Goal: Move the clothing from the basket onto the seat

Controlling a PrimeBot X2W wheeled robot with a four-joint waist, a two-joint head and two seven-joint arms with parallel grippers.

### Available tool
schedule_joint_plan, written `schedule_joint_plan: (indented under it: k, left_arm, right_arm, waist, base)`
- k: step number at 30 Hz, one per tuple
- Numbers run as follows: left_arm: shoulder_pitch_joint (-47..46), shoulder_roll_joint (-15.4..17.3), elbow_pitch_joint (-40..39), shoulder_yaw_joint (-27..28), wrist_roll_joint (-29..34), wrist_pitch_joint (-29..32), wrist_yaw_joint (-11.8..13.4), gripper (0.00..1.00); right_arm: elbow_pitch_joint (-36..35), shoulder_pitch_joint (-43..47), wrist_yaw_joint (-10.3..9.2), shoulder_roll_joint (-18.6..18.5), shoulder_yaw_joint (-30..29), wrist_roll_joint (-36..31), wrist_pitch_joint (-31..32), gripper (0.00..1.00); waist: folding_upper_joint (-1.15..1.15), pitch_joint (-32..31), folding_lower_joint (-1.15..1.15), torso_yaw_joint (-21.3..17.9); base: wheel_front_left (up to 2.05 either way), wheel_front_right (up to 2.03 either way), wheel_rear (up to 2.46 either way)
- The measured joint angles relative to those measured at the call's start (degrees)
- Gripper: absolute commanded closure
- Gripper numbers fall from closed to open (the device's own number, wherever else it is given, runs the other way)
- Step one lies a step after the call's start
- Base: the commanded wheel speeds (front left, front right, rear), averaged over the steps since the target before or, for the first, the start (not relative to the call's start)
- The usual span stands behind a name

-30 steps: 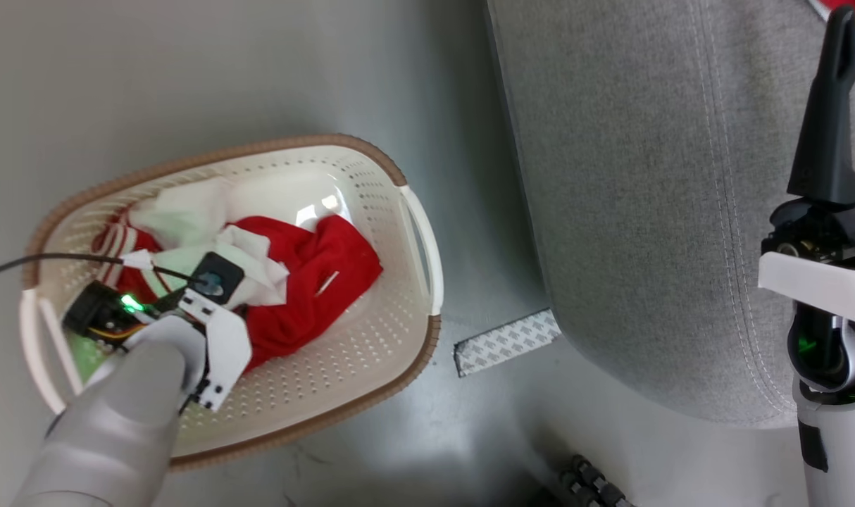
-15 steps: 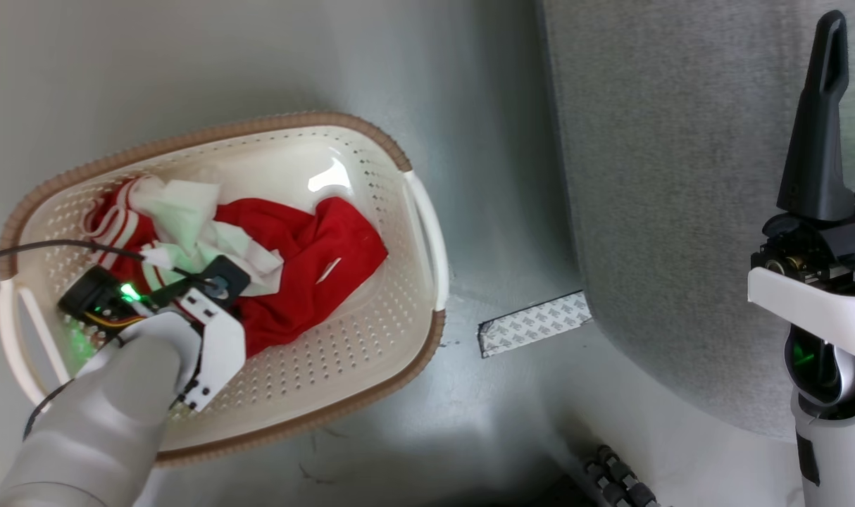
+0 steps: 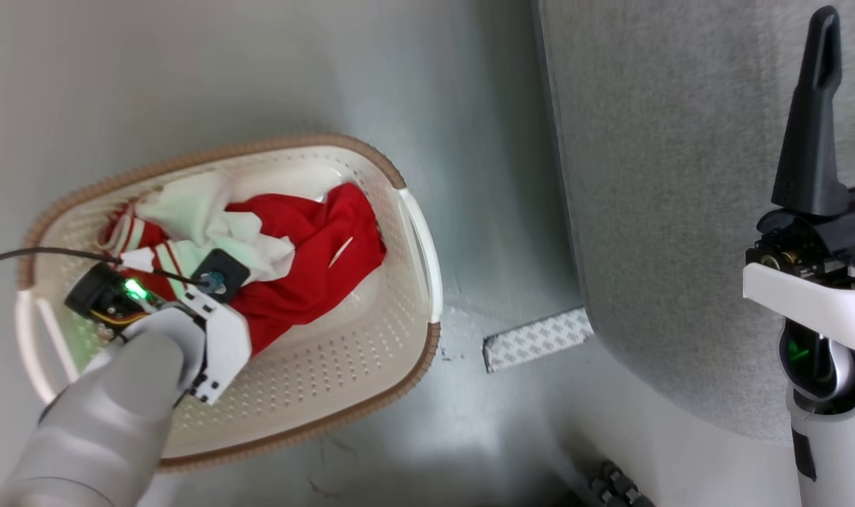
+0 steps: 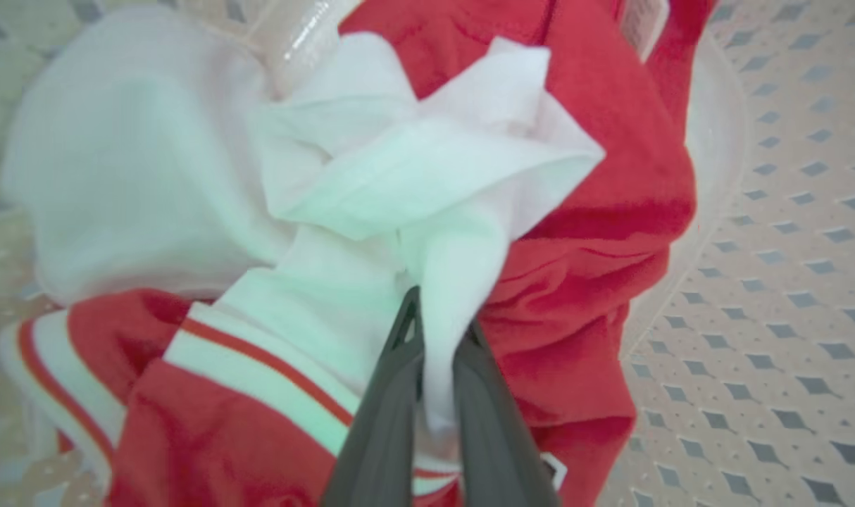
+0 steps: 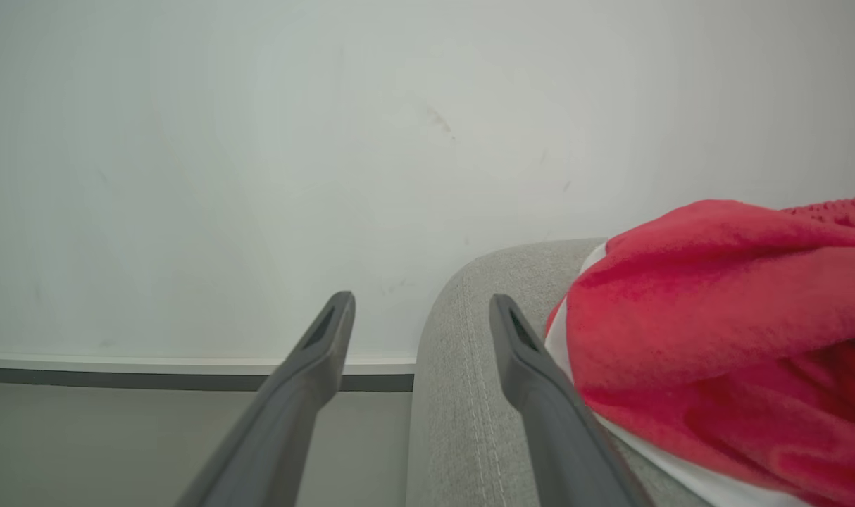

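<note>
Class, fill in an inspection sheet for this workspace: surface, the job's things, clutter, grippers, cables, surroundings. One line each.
Surface: smooth grey floor.
Job's things: red and white clothing heaped in the basket; another red garment lies on the seat.
Clutter: patterned tape strip on the floor between basket and seat; dark ribbed object at the bottom edge, unclear.
Grippers: left gripper shut on a white fold of the clothing; right gripper open, empty, above the seat.
Cables: black cable runs over the basket to the left wrist.
Surroundings: pale wall behind the seat.
</note>
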Motion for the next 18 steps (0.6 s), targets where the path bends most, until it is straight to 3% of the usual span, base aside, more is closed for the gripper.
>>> schedule_joint_plan:
  k: [8,18]
  left_arm:
    - [3.7,-4.2,-0.9,-2.7,-5.4,-3.0,0.0,1.00]
    - [10.5,-8.2,-4.9,-4.3,-11.9,-5.2,0.0,1.00]
  right_arm:
    - [3.6,0.6,0.00,0.1,-0.1,-1.6,0.0,0.00]
    - [9.6,4.5,0.00,-0.7,0.5,-1.9,0.0,0.00]
  waist:
    - [0.00,-8.2,-0.01,2.3]
    - [0.00,-22.9,-0.01,6.4]
  base:
    - [0.00,0.00,0.00]
    - [0.00,0.00,0.00]
